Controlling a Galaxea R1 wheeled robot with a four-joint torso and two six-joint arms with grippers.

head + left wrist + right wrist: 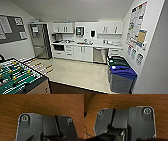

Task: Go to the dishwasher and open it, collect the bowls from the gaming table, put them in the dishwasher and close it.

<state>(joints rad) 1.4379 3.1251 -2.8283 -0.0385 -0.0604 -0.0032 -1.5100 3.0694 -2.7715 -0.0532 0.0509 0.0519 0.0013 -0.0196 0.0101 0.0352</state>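
The dishwasher [100, 55] is a grey steel front under the counter, at the back right of the kitchenette. Its door stands closed, between white cabinet doors [83, 53] and a stack of white drawers [114, 52]. It lies several metres ahead of me, across a pale shiny floor [75, 72]. The bowls and the gaming table are out of view. Both wrist views look down past the robot's dark plates onto a brown wood-grain floor [41, 105] [121, 101].
A table-football table [17, 76] with a green field stands close at the lower left. By the right wall, a grey bin with a blue lid [122, 75] stands in front of a green-lidded bin [116, 61]. A tall fridge [40, 40] stands at the back left.
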